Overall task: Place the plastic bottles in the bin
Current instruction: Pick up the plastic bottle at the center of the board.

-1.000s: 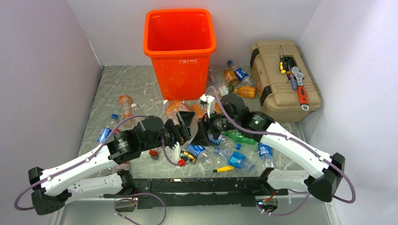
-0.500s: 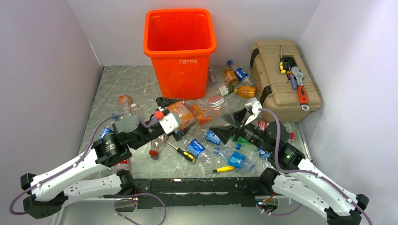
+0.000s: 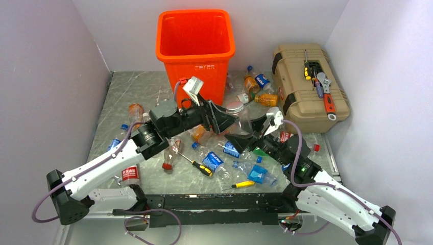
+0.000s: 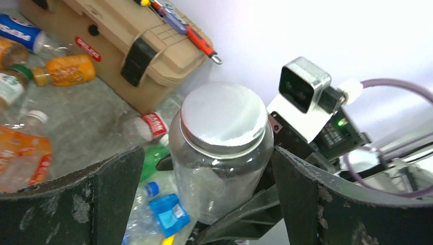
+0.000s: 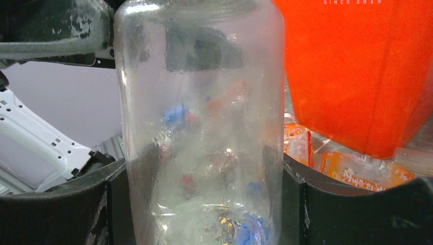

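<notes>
Crushed bottles (image 3: 213, 161), clear, orange and green with bright labels and caps, lie scattered over the scratched grey metal table (image 3: 133, 87), from its left side across to the right; a yellow-handled screwdriver (image 3: 196, 164) lies among them. My left gripper (image 3: 223, 118) is spread wide, its worn black fingers (image 4: 76, 204) flanking the shoulder of a jar (image 3: 239, 118) and clasping nothing; the right-hand finger sits just beside the wall, and I cannot tell whether it touches. The jar is round, clear and smudged, with a flat matt silver lid, and hangs upright above the litter, in front of the bin's right corner. The bin (image 3: 195, 56), glossy orange, square and thick-rimmed, stands at the back centre, and I see nothing inside it. My right gripper (image 3: 246, 135) clamps the jar's lower body, dark pads (image 5: 293, 204) pressed flat against both sides. At the far right sits a ribbed tan toolbox (image 3: 301, 102).
</notes>
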Tool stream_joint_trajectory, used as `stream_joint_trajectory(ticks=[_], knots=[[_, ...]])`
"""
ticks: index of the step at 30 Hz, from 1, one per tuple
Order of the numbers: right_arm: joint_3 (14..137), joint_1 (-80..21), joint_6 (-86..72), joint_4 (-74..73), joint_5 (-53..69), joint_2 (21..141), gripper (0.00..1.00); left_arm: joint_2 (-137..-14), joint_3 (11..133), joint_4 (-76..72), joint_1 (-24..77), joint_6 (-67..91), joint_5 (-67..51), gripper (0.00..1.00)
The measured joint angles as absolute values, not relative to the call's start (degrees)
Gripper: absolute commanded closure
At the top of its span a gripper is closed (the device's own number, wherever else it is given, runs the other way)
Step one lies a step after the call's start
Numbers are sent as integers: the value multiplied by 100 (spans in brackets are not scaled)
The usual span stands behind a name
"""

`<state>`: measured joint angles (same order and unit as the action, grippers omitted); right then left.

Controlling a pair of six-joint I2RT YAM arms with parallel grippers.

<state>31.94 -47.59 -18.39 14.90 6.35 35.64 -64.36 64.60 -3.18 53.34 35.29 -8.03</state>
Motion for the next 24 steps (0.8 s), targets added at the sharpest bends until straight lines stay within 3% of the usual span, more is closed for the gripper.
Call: stream_joint_trajectory(ticks=[12, 20, 24], knots=[[3168, -4751, -1894, 1772, 646, 3675, 56, -6807, 6445, -1046, 5170, 4329, -1699, 1], [3168, -4751, -1944, 1883, 657, 3811, 54, -6851, 6427, -993, 5192, 3959, -1616, 27], [3168, -4751, -1951, 1916, 692, 3879, 51, -6851, 6410, -1020, 5212, 3798, -1592, 25]])
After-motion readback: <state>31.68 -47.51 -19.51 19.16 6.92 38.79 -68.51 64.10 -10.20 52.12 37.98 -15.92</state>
